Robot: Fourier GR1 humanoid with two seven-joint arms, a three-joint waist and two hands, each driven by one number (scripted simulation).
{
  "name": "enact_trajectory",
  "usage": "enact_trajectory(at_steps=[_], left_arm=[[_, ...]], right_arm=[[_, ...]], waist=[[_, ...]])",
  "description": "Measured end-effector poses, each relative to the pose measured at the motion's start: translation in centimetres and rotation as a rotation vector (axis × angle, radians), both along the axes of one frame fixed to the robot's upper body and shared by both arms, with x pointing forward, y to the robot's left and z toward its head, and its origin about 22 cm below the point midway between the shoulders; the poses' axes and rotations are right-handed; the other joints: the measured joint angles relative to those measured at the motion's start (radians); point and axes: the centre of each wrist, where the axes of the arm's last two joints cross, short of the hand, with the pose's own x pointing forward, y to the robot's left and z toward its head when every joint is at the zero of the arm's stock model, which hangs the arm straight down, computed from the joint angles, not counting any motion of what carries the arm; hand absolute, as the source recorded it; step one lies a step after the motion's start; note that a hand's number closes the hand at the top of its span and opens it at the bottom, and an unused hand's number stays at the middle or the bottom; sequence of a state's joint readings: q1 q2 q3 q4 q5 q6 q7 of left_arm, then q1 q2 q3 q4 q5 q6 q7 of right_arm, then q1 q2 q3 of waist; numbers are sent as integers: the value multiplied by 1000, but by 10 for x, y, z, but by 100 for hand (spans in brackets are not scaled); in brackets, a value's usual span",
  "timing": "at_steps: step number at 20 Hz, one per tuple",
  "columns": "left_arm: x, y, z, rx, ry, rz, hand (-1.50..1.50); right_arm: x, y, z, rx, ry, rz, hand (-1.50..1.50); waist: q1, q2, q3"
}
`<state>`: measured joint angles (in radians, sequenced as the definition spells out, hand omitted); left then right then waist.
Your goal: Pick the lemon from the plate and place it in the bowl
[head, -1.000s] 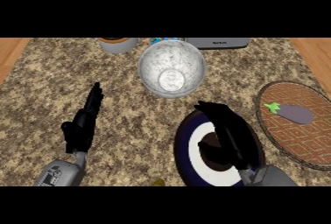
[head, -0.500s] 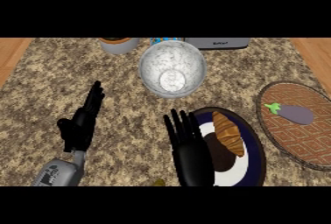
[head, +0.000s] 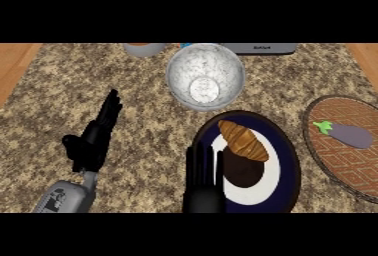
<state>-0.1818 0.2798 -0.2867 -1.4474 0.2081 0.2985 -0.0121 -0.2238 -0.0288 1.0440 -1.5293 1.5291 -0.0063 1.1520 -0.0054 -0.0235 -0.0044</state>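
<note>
A dark blue plate [head: 289, 165] with a white ring around a dark brown centre lies at the lower middle right of the head view. On it rests a brown, croissant-like pastry [head: 242, 139]; I see no lemon. The grey speckled bowl [head: 221, 65] stands just behind the plate and has nothing in it. My right hand [head: 201, 182] rises from the lower edge over the plate's left rim, open with straight fingers, just left of the pastry and apart from it. At the left my left hand [head: 94, 140] rests open, fingers pointing up, holding nothing.
A round woven mat [head: 343, 165] at the right edge carries a purple eggplant [head: 348, 134]. Behind the bowl stand a grey cup [head: 145, 49] and a grey appliance [head: 260, 48]. Wooden strips border the speckled counter [head: 140, 95] on both sides.
My right hand swung from the plate's right side across to its left rim and sank toward the lower edge, uncovering the pastry. The left hand stayed put.
</note>
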Motion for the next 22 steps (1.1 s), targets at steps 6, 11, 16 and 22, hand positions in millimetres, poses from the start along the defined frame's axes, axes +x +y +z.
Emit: enact_trajectory(at_steps=[6,11,16,22], left_arm=[[3,-3,5,-3,-5,-7,0],[3,-1,8,-8,-4,-10,0],[1,-4,10,-6,-7,-9,0],[0,-1,13,-4,-10,-8,0]], right_arm=[[-16,-3,-7,-42,70,-95,-150],[-32,-5,-5,-48,112,-128,-150],[-51,-4,-4,-46,137,-123,-150],[-72,0,4,0,146,-90,-150]], waist=[[1,10,2],[2,13,2],[1,15,3],[1,18,4]])
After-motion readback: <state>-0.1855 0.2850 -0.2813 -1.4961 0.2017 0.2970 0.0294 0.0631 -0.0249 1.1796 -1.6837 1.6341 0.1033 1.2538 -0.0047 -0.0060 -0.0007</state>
